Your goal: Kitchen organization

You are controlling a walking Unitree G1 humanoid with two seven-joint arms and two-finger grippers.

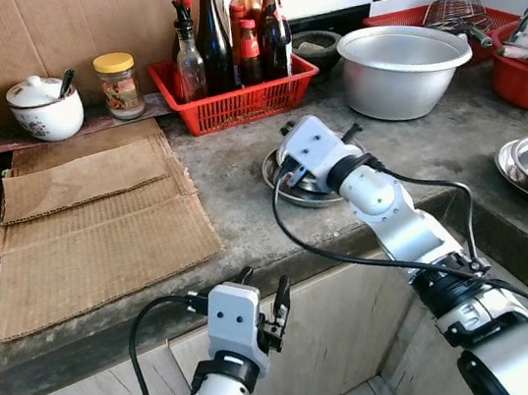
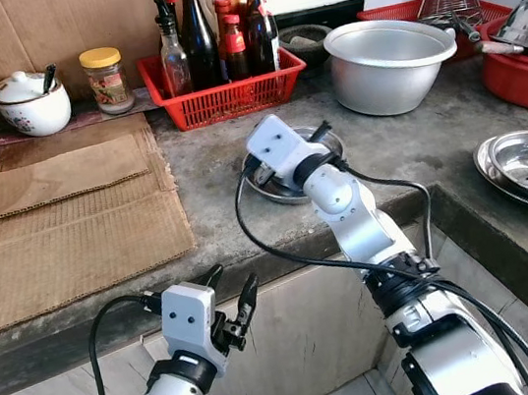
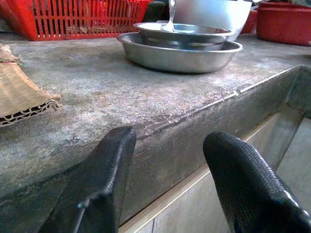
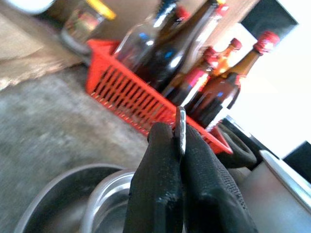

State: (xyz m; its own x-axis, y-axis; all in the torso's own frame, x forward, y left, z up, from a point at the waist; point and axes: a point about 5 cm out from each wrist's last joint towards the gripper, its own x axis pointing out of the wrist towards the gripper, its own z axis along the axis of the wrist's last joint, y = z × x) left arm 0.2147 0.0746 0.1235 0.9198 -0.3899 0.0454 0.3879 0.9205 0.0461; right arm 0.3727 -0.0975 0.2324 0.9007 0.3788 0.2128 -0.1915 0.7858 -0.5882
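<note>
Nearest, the left end effector [image 1: 269,308] hangs just below the front edge of the counter [image 1: 231,177], its two black fingers [image 3: 97,184] spread apart and holding nothing; it looks idle.

Further in, close to the counter's front edge and right of the flattened cardboard sheets [image 1: 89,224], sit the nested steel dishes [image 3: 180,46]: a small shallow bowl inside a wider plate. The right end effector [image 4: 181,145] is poised directly over them, its fingers pressed together on the thin metal handle of a spoon [image 4: 181,128], whose bowl end appears to rest in the inner dish, as the left wrist view suggests.

The step in hand looks like lifting the spoon clear of the dishes so it can be put away. To do it well, the pinch should stay firm, since the handle is narrow, smooth and caught edge-on between the pads, and could swivel or slip. A straight upward lift would keep the spoon's tip from dragging the light inner dish or rattling it toward the nearby edge.

Beyond, along the back edge, stand the red basket of bottles [image 1: 234,98], a yellow-lidded jar [image 1: 118,82], a ceramic pot [image 1: 44,106] and a large steel basin [image 1: 404,67], all well clear of the lift.
</note>
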